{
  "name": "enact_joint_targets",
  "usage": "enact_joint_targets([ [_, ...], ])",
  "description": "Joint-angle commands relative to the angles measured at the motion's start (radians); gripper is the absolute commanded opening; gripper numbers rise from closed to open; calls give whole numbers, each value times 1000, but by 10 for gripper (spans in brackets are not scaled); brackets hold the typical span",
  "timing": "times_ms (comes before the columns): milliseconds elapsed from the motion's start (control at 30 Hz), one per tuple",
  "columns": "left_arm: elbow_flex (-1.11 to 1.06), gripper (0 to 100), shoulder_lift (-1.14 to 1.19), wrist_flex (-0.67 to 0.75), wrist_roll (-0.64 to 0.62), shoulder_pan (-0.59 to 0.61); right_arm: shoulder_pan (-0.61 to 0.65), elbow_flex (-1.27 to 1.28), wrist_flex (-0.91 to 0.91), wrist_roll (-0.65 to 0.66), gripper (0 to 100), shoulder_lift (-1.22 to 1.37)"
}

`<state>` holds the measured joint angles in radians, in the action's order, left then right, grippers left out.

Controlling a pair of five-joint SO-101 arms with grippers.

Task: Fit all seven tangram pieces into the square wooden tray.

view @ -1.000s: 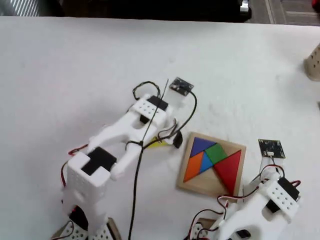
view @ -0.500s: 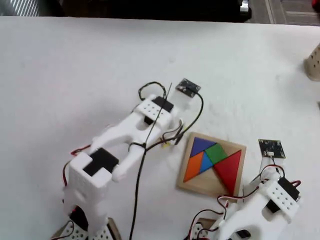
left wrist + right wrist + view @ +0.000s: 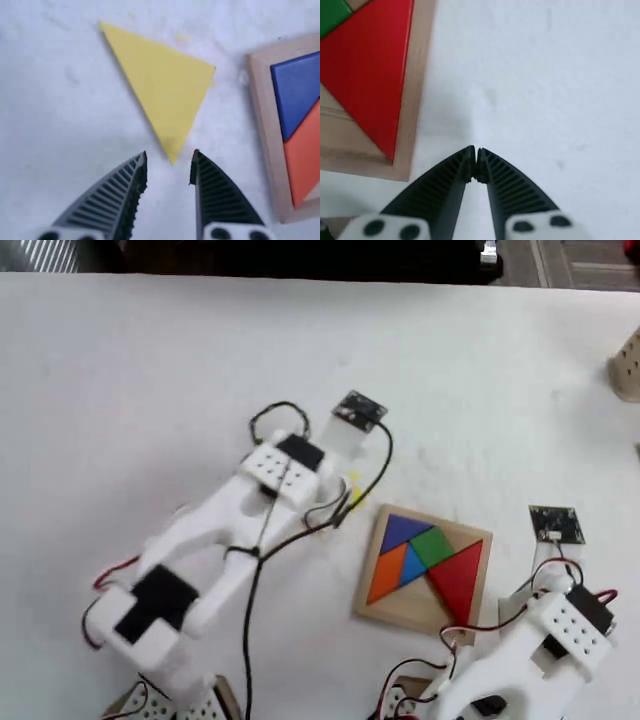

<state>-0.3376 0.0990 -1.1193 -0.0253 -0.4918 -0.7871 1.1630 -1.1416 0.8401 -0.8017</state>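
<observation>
Left wrist view: the left claw [image 3: 168,167] is open over the tabletop [image 3: 60,125], and one corner of the flat yellow triangle [image 3: 162,85] points into the gap between its tips, just beside the wooden tray [image 3: 260,125]. In the right wrist view the right claw [image 3: 475,165] is closed on nothing, near the tray corner that holds the red triangle [image 3: 367,65].

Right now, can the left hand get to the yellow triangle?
Probably yes. The left hand is open, a corner of the yellow triangle lies right in front of it, and nothing sits between.
</observation>
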Motion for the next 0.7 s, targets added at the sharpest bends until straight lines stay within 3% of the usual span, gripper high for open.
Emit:
enact_joint_targets([
  [0,-104,155,-186,44,34,53,56,-137,-94,-40,18,-13],
  [167,-250,155,-351,57,167,128,245,-226,-213,-158,18,-13],
  [300,-331,155,-456,58,173,268,463,-292,-246,-344,20,-13],
  [467,-434,155,-544,61,175,464,671,-347,-200,-446,22,-13],
  [667,-578,155,-568,199,170,642,947,-350,-124,-583,37,-12],
])
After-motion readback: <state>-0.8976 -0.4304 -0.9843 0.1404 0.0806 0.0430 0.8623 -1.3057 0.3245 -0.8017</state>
